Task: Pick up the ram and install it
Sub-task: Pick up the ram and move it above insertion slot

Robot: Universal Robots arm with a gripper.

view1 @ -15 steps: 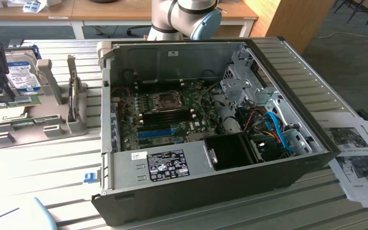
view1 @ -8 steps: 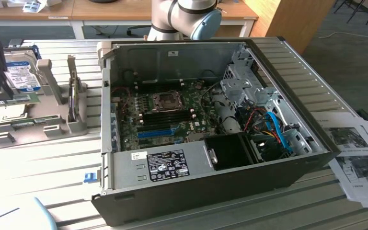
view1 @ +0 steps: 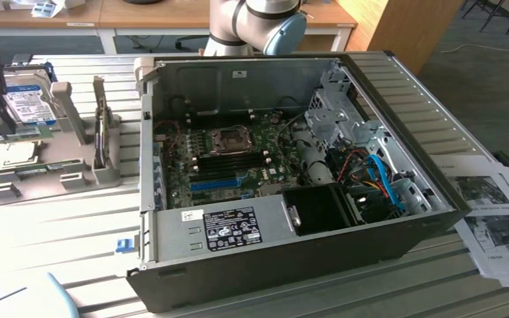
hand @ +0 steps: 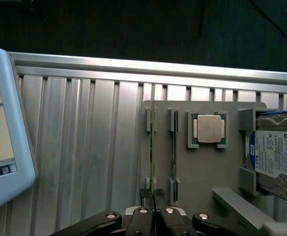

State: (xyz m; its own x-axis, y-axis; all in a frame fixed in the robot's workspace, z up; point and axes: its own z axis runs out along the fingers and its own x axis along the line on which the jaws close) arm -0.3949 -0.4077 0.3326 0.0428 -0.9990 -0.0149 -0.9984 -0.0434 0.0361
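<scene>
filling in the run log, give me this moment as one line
phase: grasp | hand: shut on thin green ram stick | ram stick: on edge in grey slotted holder | install: not yet done

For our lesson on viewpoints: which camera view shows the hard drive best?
The exterior view: the hard drive stands in its grey holder, label facing the camera. The wrist view catches just part of it.
</scene>
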